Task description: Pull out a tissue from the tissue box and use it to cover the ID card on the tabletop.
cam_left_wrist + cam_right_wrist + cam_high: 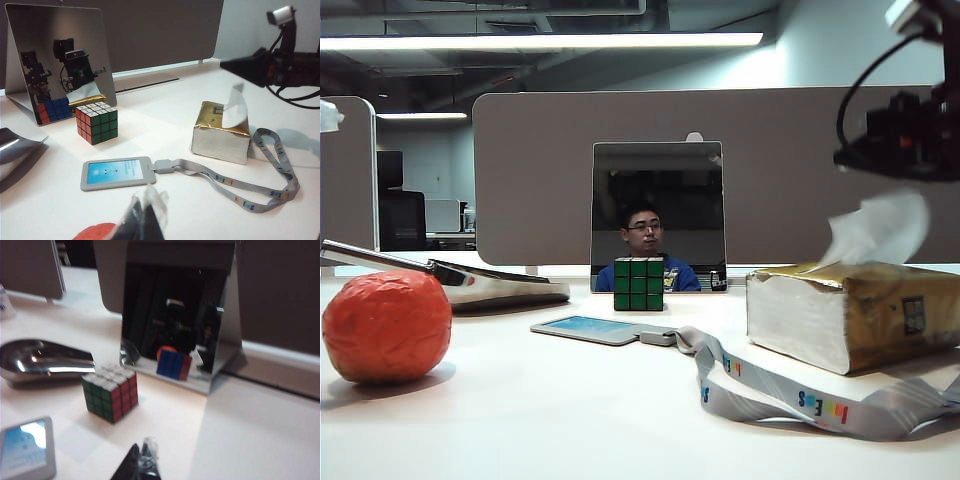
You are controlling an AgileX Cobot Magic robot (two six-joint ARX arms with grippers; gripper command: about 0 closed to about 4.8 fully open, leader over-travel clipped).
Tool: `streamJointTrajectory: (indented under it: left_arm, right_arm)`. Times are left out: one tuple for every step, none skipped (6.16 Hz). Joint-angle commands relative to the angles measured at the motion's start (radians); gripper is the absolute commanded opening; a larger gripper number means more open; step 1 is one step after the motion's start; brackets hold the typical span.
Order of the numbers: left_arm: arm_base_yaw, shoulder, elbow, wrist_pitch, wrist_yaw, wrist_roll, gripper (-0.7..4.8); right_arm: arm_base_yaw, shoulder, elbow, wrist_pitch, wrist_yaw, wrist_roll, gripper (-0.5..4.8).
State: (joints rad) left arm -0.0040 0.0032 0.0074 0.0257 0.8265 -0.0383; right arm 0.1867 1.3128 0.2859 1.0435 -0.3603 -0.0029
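Right gripper [141, 465], above the tissue box [855, 315], looks closed with nothing between its fingers; my left gripper [145, 220], near the ID card [116, 173], I cannot tell.

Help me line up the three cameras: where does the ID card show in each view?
Exterior view: ID card lies flat at centre, just in front of the Rubik's cube.
Left wrist view: lower centre-left, near side of the cube.
Right wrist view: cut off at the lower-left corner.
Shared landmark: the cube, beside the card.

White tabletop [150, 210] carries tissue box [220, 137], ID card [116, 173], cube [97, 122].
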Motion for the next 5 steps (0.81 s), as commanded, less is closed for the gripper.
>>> streamJointTrajectory:
  left_arm:
    - [-0.001, 0.001, 0.003, 0.014, -0.003, 0.000, -0.06]
    - [-0.001, 0.001, 0.003, 0.014, -0.003, 0.000, -0.06]
    - [-0.001, 0.001, 0.003, 0.014, -0.003, 0.000, -0.06]
    - [-0.001, 0.001, 0.003, 0.014, -0.003, 0.000, -0.06]
    - [-0.001, 0.001, 0.003, 0.013, -0.017, 0.000, -0.06]
  right_arm:
    - [-0.002, -0.003, 0.003, 0.014, 0.133, 0.076, 3.21]
    - [-0.001, -0.003, 0.003, -0.048, 0.154, 0.086, 3.21]
    - [-0.001, -0.003, 0.002, -0.183, 0.153, 0.086, 3.25]
    - [-0.001, -0.004, 0.002, -0.201, 0.152, 0.086, 3.25]
    - [-0.001, -0.004, 0.002, -0.241, 0.153, 0.097, 3.25]
